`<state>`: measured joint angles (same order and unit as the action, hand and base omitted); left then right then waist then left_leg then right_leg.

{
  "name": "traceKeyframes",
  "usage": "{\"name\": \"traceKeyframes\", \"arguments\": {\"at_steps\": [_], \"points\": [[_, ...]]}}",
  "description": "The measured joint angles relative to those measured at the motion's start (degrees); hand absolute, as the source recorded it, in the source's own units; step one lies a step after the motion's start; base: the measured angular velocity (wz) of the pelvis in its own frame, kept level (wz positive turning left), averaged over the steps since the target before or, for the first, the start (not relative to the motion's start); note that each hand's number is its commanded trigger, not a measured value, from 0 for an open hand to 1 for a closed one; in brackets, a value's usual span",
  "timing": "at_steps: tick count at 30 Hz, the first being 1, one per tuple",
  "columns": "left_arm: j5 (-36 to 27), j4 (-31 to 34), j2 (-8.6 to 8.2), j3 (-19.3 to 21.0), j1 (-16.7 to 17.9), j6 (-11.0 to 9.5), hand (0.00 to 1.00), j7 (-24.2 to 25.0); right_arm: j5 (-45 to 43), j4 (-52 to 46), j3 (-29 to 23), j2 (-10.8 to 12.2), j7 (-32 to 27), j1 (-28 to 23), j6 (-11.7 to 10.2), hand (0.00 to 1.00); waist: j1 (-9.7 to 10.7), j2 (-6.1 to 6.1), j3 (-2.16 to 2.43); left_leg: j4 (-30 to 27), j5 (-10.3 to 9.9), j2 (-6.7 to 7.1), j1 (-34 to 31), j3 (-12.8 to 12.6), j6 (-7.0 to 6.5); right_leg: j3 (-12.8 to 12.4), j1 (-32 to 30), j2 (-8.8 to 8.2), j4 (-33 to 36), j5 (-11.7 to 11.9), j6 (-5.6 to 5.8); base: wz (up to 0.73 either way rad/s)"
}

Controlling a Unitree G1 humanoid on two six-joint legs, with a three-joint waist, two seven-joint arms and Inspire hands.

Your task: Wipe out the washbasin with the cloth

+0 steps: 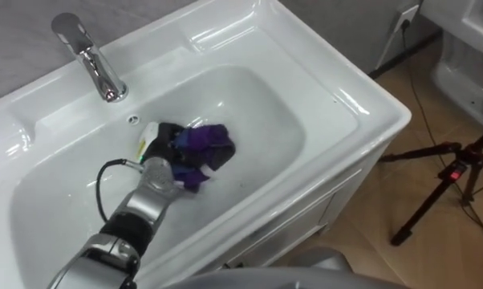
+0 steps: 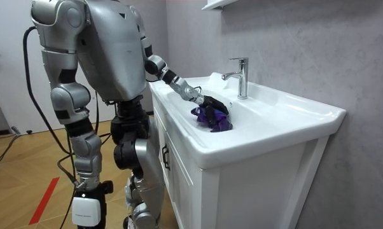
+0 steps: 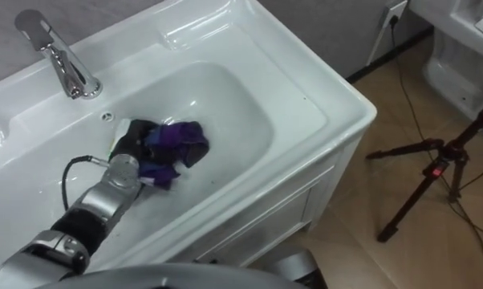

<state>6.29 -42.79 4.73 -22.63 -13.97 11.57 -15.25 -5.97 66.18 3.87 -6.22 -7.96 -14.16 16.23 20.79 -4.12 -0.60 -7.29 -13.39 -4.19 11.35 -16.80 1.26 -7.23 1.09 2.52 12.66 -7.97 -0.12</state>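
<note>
The robot stands at the front of a white cabinet that carries a broad white ceramic basin point(image 1: 338, 96). Seen from the left eye view, the bowl's long axis runs from about 8 o'clock to 2 o'clock. A black tripod stand point(image 1: 442, 172) is on the wooden floor well apart, at 3 o'clock of the basin. A curved chrome tap point(image 1: 93, 60) rises from the back ledge at 11 o'clock of the bowl, with a small round overflow hole point(image 1: 133, 119) just below it.

In the middle of the bowl lies the task's thing, a crumpled purple cloth point(image 1: 208, 143), bunched against the basin floor. The left hand point(image 1: 163, 148) reaches down into the bowl from 7 o'clock. Its dark fingers look curled into the bunch, so the cloth appears gripped and pressed down rather than lying loose.

The cloth sits at roughly 3 o'clock of the palm. The lesser stretch of bare bowl lies beyond it towards 2 o'clock, with a larger stretch back towards 8 o'clock. A stroke along the bowl's long axis would probably cover both. The left hand is the nearer one by far — the right hand point(image 2: 84, 207) hangs at the robot's side, at 7 o'clock in the room view, and I cannot tell how it is set.
</note>
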Motion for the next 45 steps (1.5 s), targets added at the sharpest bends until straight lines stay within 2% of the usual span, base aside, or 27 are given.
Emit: {"name": "traceKeyframes", "arguments": {"at_steps": [2,9,13,18,21,25,30,32,33,36,38,42,43,44,45], "points": [[0.0,0.1,-0.33,-0.8,-1.2,0.0,1.0,1.2,0.5,-0.2,0.4,0.0,0.1,0.4,0.0,0.0,-0.1,0.04,-0.04,0.1,-0.1,0.12,0.0,-0.1,-0.18,-0.1,0.0,-0.13,0.0,-0.1,0.21,0.0],[2.2,4.1,-0.07,-3.4,-1.3,0.6,1.0,2.4,0.6,0.6,2.6,-0.1,0.6,2.1,-0.7,0.0,-0.1,0.24,-0.19,0.1,-0.4,0.96,-0.9,0.5,-0.75,0.3,-0.5,-0.76,-0.1,-0.6,0.78,0.07],[3.4,6.2,-0.05,-6.9,-1.9,1.1,1.0,2.6,-0.1,2.3,5.2,-0.3,0.7,3.4,-0.7,0.0,0.0,0.05,-0.29,0.0,-0.5,1.21,-1.4,0.5,-0.81,1.4,0.2,-1.42,-1.3,-0.7,1.16,0.16],[3.4,8.8,0.02,-9.0,-1.9,1.1,1.0,4.7,-0.2,3.1,6.2,-0.8,1.1,4.8,-0.8,0.0,-0.2,-0.09,-0.45,-0.2,-0.3,1.76,-1.7,0.6,-1.02,2.8,0.9,-2.3,-2.3,-0.8,1.49,0.16],[4.2,10.1,0.08,-10.1,-1.6,0.9,1.0,6.0,-0.7,2.9,6.2,-1.0,1.1,5.3,-2.1,0.0,-0.4,0.0,-0.52,-0.2,-0.3,1.91,-1.7,1.1,-1.03,3.2,1.2,-2.52,-2.6,-0.8,1.56,0.08],[9.4,10.3,0.16,-11.4,-1.1,-1.5,1.0,7.3,-1.2,2.7,6.2,-1.0,1.1,6.2,-3.1,0.0,-1.0,0.1,-0.6,-0.2,-0.3,1.85,-1.6,1.2,-1.03,4.1,1.9,-2.63,-3.2,-0.9,1.56,0.1],[10.9,13.5,0.22,-11.4,2.3,-2.6,1.0,8.4,-1.0,2.6,6.2,-1.0,1.2,6.3,-3.7,0.0,-2.4,0.2,-0.56,-0.2,-0.3,1.82,-1.6,1.3,-1.03,4.4,1.8,-2.61,-3.2,-1.3,1.42,0.02],[12.0,13.6,0.9,-11.3,4.4,-4.6,1.0,8.9,-0.4,2.6,6.0,-1.0,1.2,6.2,-3.7,0.0,-4.0,0.72,-0.54,-0.2,-0.3,1.83,-1.4,1.3,-1.03,4.5,1.8,-2.61,-2.8,-1.7,1.34,0.02],[12.0,13.7,1.05,-11.3,5.0,-4.9,1.0,8.9,0.0,2.6,6.1,-0.9,1.2,6.2,-3.7,0.0,-4.2,0.94,-0.56,-0.2,-0.3,1.79,-1.3,1.4,-1.02,4.4,1.9,-2.54,-2.8,-1.7,1.3,0.0],[11.9,13.1,1.2,-10.2,6.7,-7.1,1.0,8.8,1.2,2.5,6.0,-0.9,0.9,6.2,-3.8,0.0,-6.2,2.49,-0.58,-0.1,-0.3,1.63,-1.1,1.3,-0.97,4.5,2.0,-2.31,-2.7,-1.7,1.24,-0.02],[12.1,11.6,1.02,-6.8,9.1,-10.4,1.0,8.8,1.4,2.5,4.6,-0.9,0.2,6.1,-4.6,0.0,-7.7,3.75,-0.42,-0.1,-0.3,1.58,-0.9,1.3,-0.95,4.4,2.1,-2.19,-2.6,-1.7,1.16,-0.06],[12.2,11.0,1.34,-0.5,14.4,-14.5,1.0,7.6,1.1,2.7,-0.1,-1.0,-2.2,6.0,-5.5,0.0,-10.1,4.43,-0.13,0.0,-0.3,1.59,-0.7,1.4,-0.95,4.3,2.2,-2.16,-2.1,-1.7,1.13,-0.05],[12.1,11.0,1.83,2.6,16.6,-15.9,1.0,6.3,1.1,3.1,-1.4,-1.0,-2.8,6.1,-5.8,0.0,-10.5,4.46,0.04,0.1,-0.3,1.57,-0.7,1.5,-0.95,4.4,2.5,-2.08,-2.1,-1.7,1.12,0.0],[12.2,11.0,3.14,4.9,18.3,-16.9,1.0,4.5,1.1,3.1,-2.5,-1.0,-3.3,6.1,-6.3,0.0,-11.4,4.4,0.07,0.1,-0.3,1.47,-0.6,1.5,-0.93,4.4,2.1,-1.95,-2.1,-1.6,0.99,0.0],[12.3,11.0,3.96,6.0,18.8,-17.1,1.0,3.5,1.1,3.1,-3.1,-1.0,-3.5,5.9,-6.4,0.0,-12.0,4.26,0.2,0.1,-0.3,1.39,-0.7,1.5,-0.89,4.4,2.0,-1.87,-2.0,-1.6,0.91,0.0]]}}
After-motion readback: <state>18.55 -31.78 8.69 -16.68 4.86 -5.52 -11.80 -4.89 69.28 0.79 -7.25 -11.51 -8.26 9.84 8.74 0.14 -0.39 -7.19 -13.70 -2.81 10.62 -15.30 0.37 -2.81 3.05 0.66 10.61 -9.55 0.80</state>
